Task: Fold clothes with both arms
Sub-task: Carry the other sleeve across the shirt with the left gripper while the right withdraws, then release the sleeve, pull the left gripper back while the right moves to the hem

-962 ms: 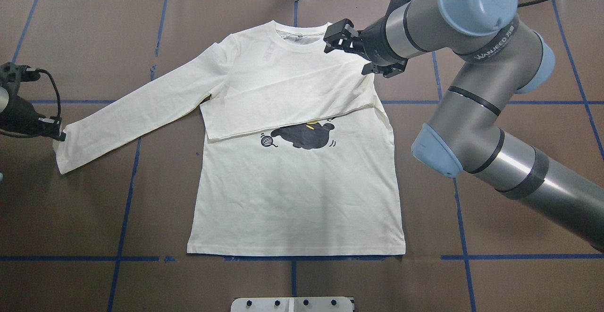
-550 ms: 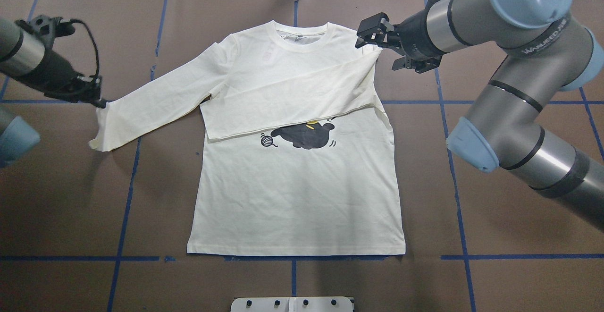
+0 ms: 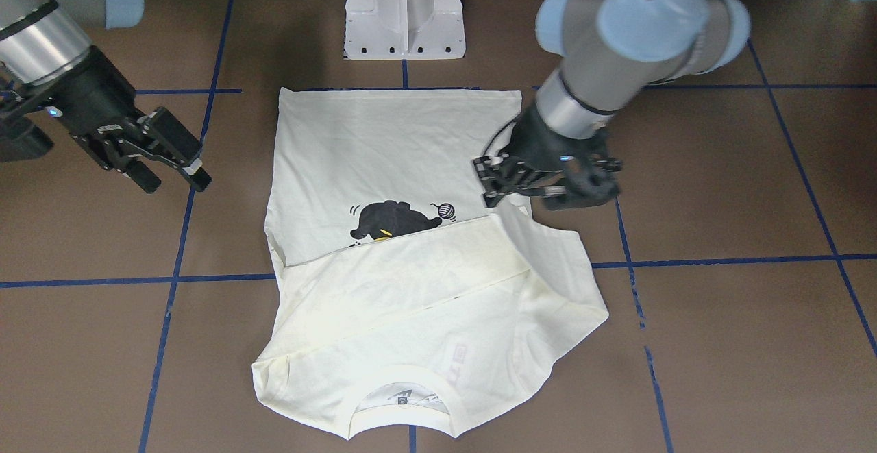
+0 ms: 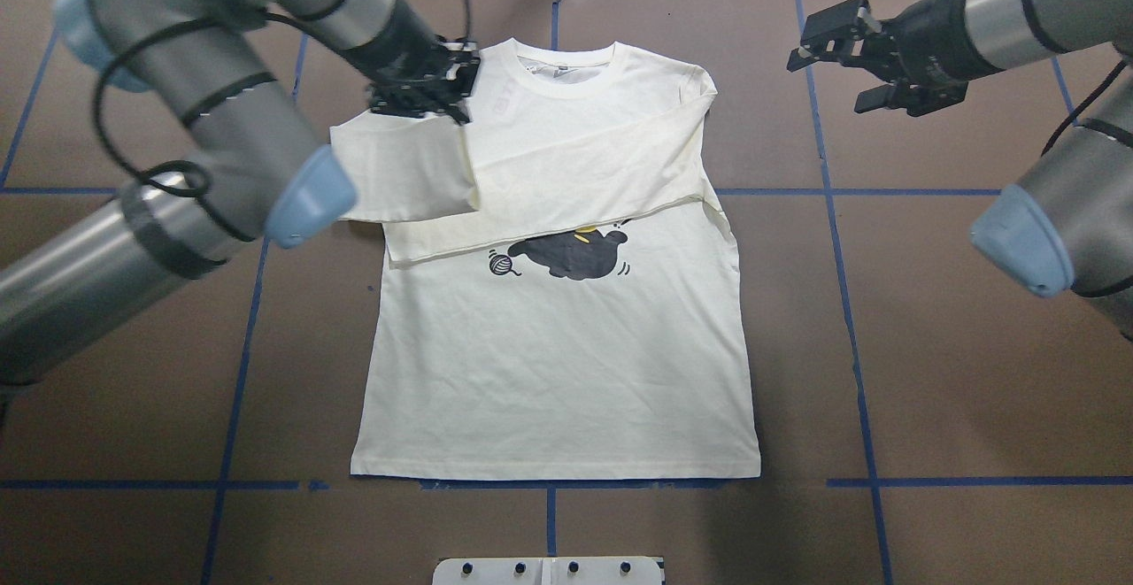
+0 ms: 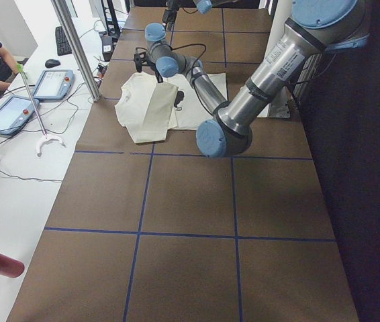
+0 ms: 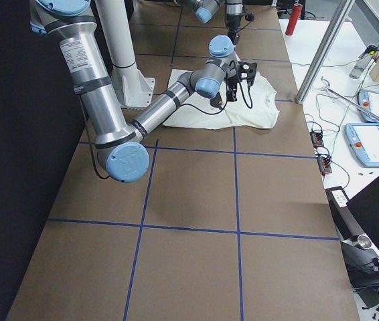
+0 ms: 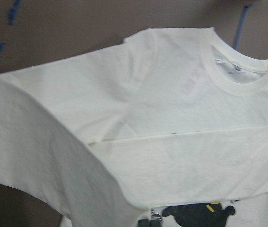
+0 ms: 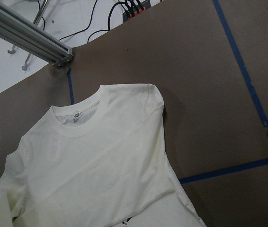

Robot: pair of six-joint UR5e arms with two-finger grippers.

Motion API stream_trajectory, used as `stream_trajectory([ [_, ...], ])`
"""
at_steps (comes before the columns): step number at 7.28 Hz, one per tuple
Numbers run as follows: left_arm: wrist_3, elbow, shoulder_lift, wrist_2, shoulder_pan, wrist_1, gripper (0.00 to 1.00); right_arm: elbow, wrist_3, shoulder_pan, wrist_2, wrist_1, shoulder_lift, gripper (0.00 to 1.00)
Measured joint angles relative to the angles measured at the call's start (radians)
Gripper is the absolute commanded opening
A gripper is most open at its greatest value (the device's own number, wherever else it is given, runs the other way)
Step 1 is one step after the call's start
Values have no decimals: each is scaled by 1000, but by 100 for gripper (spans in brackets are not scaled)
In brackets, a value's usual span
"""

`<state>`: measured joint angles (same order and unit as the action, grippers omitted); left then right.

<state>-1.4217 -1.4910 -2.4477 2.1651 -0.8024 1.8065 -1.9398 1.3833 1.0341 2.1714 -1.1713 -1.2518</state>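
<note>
Front-facing view: the cream T-shirt [image 3: 390, 138] lies flat on the brown table [image 3: 719, 186], collar at 6 o'clock. At the shirt's 3 o'clock edge, the left gripper [image 3: 485, 182] pinches the left sleeve [image 3: 548, 254]. The right gripper [image 3: 177, 182] hangs spread wide at 9 o'clock, clear of the cloth.

Overhead: collar at 12 o'clock, left sleeve [image 4: 398, 169] doubled over at 10 o'clock. The other sleeve [image 4: 566, 187] lies across the chest, above the cat print [image 4: 571, 253].

Two cameras look down from opposite long sides of the bench [image 3: 719, 336], both taking in the whole shirt [image 4: 566, 373]. Two more stand farther off at its ends, and the wrist cameras sit above either side of the collar [image 7: 228, 86].
</note>
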Motion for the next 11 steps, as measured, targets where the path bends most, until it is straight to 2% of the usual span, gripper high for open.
stream_trajectory([
  [1,-46,169,-128,-60,66,92,0,-29,-22,48,50,0,-47,100],
  [2,-67,304,-198,-133,129,217,0,-51,-53,91,95,-1,-88,100],
  [4,-78,512,-324,-277,223,365,0,-65,-98,144,141,-1,-129,100],
  [5,-80,583,-363,-313,247,413,37,-67,-105,152,147,-1,-136,100],
  [6,-80,627,-378,-350,266,452,64,-67,-108,154,148,-1,-138,100],
  [7,-81,643,-383,-379,277,474,65,-67,-108,155,147,-1,-139,100],
  [8,-81,629,-383,-378,275,479,98,-65,-108,154,144,-1,-140,100],
  [9,-74,575,-348,-330,257,481,100,-63,-107,150,139,-1,-139,100],
  [10,-62,473,-250,-271,237,495,100,-63,-99,137,133,-2,-137,100],
  [11,-47,298,-91,-240,226,510,100,-66,-64,102,122,-3,-136,100],
])
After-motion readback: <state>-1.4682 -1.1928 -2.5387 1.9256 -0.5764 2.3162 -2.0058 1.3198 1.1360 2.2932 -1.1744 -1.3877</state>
